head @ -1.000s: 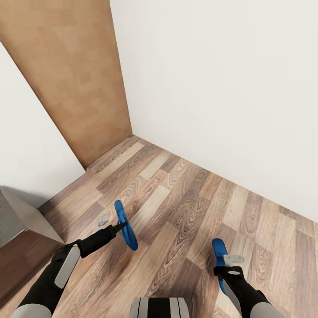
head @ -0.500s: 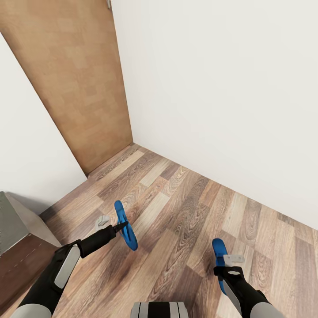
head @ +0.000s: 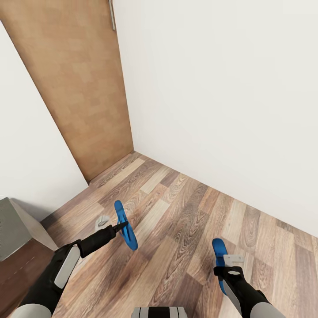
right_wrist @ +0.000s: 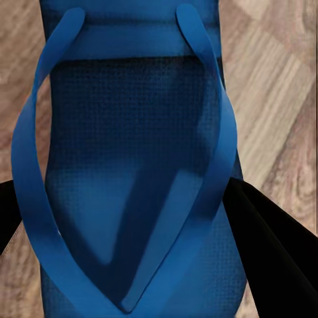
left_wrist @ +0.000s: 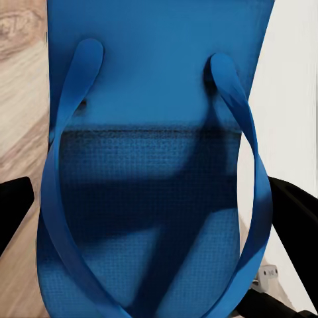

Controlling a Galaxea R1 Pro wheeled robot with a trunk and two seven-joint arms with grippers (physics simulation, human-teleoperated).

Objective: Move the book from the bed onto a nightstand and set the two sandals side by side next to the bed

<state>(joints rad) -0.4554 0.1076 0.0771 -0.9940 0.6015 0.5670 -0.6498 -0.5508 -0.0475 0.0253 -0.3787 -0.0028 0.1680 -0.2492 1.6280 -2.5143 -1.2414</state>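
Each arm carries a bright blue sandal above the wood-plank floor. My left gripper [head: 118, 227] is shut on one sandal [head: 125, 225], which hangs on edge at the lower left of the head view. In the left wrist view that sandal [left_wrist: 156, 165] shows its sole and straps between the dark fingers [left_wrist: 14, 205]. My right gripper [head: 227, 265] is shut on the other sandal [head: 218, 252] at the lower right. The right wrist view has this sandal [right_wrist: 132, 172] close up over the planks. The book, bed and nightstand are out of view.
A room corner lies ahead: a light brown wooden door [head: 75, 88] on the left and a white wall [head: 229, 97] on the right. A brown cabinet with a grey top [head: 15, 229] stands at the far left. Wood-plank floor [head: 185, 221] stretches between.
The whole head view has shifted: the door and wall corner sit lower and the cabinet has slid left. Both arms keep the same pose, each sandal still held.
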